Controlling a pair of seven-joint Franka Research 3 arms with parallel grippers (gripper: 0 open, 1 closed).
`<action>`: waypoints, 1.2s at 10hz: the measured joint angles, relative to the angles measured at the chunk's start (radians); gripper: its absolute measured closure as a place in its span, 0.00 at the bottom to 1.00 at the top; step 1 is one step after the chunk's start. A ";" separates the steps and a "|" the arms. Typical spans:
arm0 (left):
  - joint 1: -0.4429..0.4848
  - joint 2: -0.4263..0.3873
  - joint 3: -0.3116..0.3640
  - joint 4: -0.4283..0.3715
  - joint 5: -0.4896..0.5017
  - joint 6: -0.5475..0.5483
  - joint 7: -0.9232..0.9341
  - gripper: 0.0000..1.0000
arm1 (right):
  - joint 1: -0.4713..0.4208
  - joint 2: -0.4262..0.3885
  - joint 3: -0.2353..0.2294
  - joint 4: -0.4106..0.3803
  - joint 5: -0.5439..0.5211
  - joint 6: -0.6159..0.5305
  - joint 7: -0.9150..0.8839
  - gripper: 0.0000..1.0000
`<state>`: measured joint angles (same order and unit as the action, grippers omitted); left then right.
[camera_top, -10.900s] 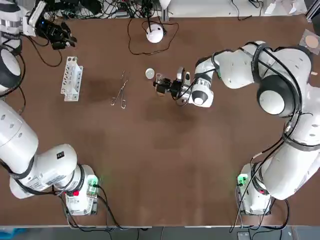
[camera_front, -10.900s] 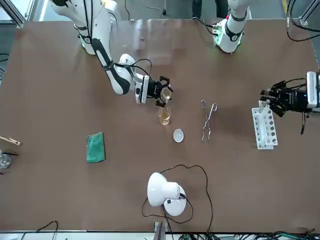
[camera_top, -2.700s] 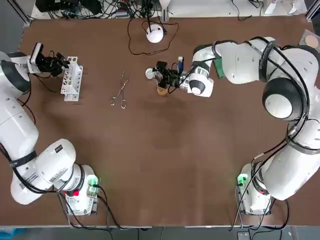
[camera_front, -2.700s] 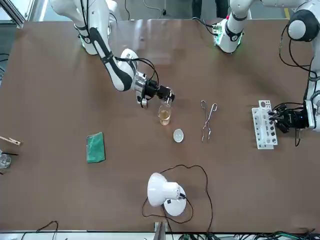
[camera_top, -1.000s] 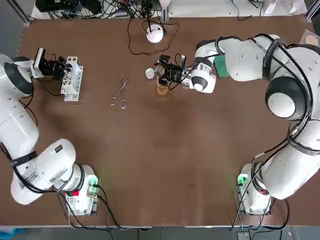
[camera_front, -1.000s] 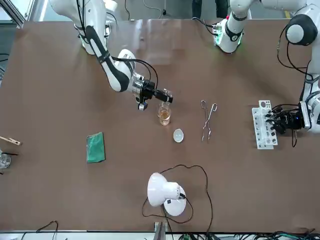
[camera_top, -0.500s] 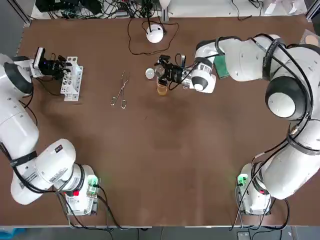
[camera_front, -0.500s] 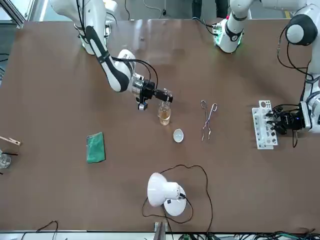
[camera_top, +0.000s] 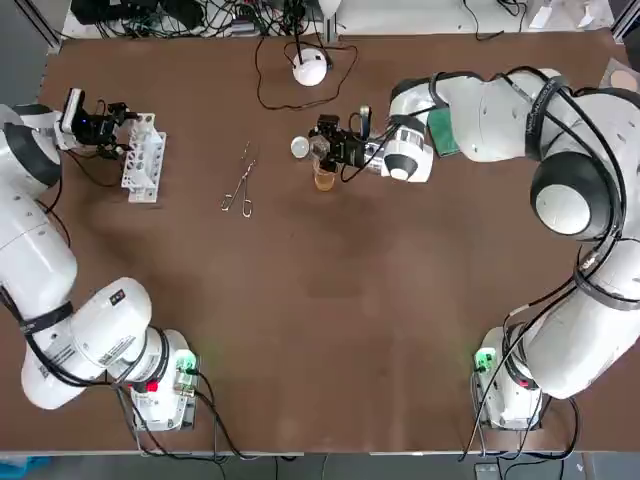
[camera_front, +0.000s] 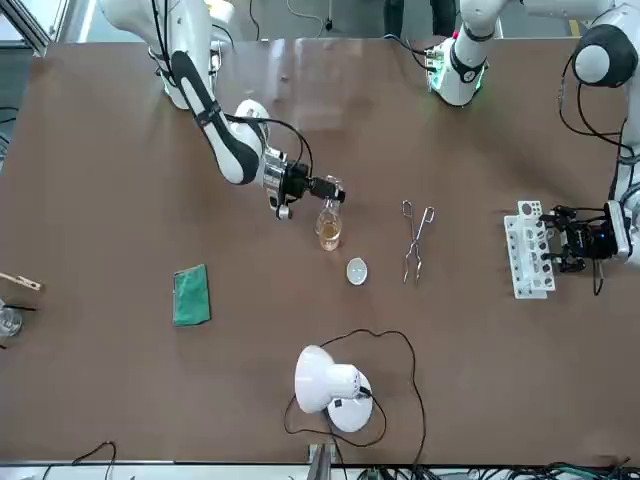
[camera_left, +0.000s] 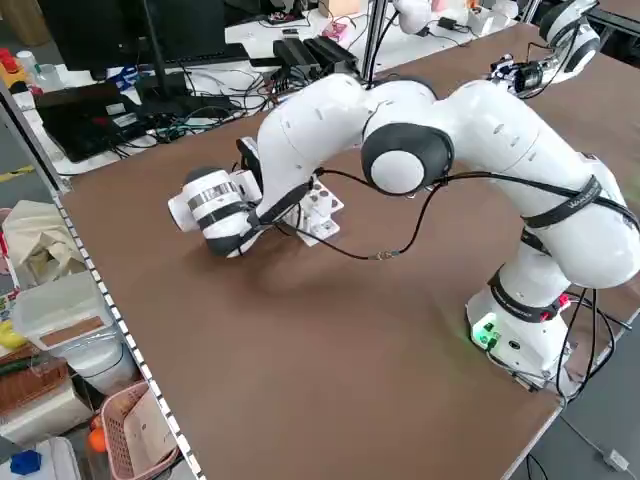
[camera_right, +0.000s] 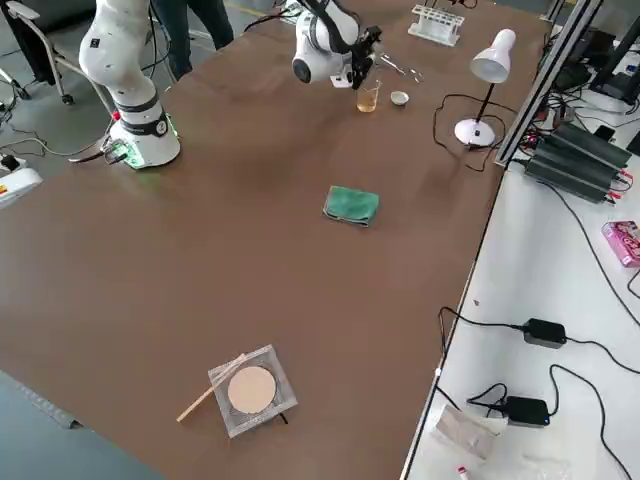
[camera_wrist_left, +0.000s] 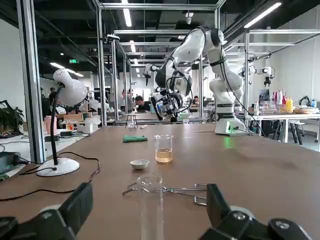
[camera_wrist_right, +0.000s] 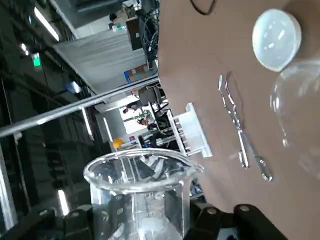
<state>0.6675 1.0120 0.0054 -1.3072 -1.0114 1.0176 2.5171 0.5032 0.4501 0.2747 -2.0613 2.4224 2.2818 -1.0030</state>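
A small glass beaker (camera_wrist_right: 142, 195) is pinched between the fingers of the right gripper (camera_front: 322, 187), which are pressed against its walls. It is held tipped, raised off the table near the middle of the far half. Directly under it a second beaker (camera_front: 329, 232), part filled with amber liquid, stands upright on the table; whether the two glasses touch cannot be told from these views. A small white dish (camera_front: 356, 270) lies just beside the filled beaker, on the side away from the robot. Metal tongs (camera_top: 240, 180) lie flat farther toward the robot's left, apart from both.

At the far left edge of the table, the left gripper (camera_top: 112, 122) is placed just beside a white test-tube rack (camera_top: 143, 157). Its fingers (camera_wrist_left: 75, 210) are spread wide, and a clear test tube (camera_wrist_left: 150, 205) stands upright between them, apparently untouched by either.

A white desk lamp (camera_front: 330, 385) with its looped cable stands beyond the dish, and a folded green cloth (camera_front: 191, 294) lies well apart on the robot's right.
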 joint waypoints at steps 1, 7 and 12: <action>0.003 -0.018 0.004 0.000 0.017 0.000 -0.005 0.00 | -0.001 -0.001 -0.001 0.000 -0.015 0.009 -0.078 0.62; -0.011 -0.200 0.065 0.016 0.109 0.023 -0.113 0.00 | -0.032 -0.072 -0.005 0.005 -0.096 0.084 -0.513 0.62; -0.128 -0.366 0.067 0.006 0.167 0.115 -0.249 0.00 | -0.107 -0.115 -0.009 -0.056 -0.152 0.135 -0.933 0.62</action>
<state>0.5398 0.6462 0.0720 -1.3017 -0.8448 1.1325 2.2683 0.3967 0.3350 0.2660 -2.1177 2.2700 2.4165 -1.9360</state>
